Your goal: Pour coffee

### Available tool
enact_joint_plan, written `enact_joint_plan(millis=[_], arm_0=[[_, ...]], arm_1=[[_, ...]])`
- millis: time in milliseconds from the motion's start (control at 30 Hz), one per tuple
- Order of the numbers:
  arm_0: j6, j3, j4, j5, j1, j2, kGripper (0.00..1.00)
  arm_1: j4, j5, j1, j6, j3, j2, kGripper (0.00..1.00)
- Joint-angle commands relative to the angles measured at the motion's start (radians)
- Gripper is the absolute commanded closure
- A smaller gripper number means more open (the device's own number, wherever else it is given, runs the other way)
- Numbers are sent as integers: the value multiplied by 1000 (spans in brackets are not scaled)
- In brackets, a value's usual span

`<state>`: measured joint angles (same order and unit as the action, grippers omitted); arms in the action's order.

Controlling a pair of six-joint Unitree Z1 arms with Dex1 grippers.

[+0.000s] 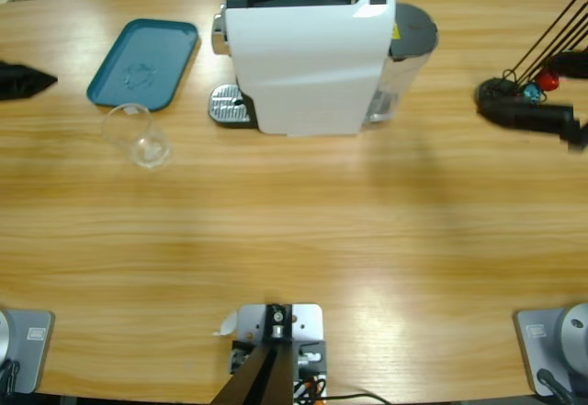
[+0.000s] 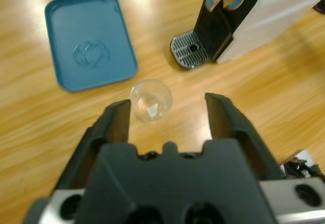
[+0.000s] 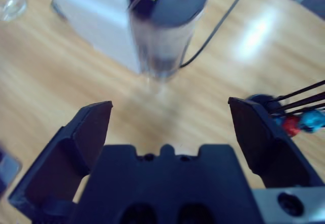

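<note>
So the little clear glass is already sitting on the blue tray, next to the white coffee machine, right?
Not quite. The clear glass stands on the bare wooden table, just off the blue tray, which holds nothing. The high view shows this. The white coffee machine is indeed beside them.

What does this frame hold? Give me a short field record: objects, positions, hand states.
machine: white coffee machine, upright at the table's far middle
drip tray: metal grille at the machine's front, nothing on it
cup: clear glass cup, on the wooden table beside the tray, apart from the machine
tray: teal tray, bare, flat on the table
capsule stand: black rack with red and blue capsules, at the right
left hand: open, short of the cup
right hand: open, holding nothing, facing the machine's tank
</note>
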<state>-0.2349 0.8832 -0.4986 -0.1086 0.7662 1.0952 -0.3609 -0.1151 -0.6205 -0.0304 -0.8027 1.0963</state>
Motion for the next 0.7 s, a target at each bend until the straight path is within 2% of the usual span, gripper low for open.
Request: enact_joint_plan(millis=[33,100,233,500,700], arm_0=[[9,-124,-12,45,12,-66,0],[9,-151,-7,47,12,-68,2],[2,-181,14,43,12,-77,4],[-1,-218,74,40,12,-88,9],[-3,-232,98,40,12,-83,9]], arm_1=[[81,-144,179,-193,58,-22,123],[104,-153,227,-213,104,-41,136],[203,-159,270,-238,221,-71,239],[276,-184,365,-235,309,-82,239],[339,-161,378,-208,308,-1,239]])
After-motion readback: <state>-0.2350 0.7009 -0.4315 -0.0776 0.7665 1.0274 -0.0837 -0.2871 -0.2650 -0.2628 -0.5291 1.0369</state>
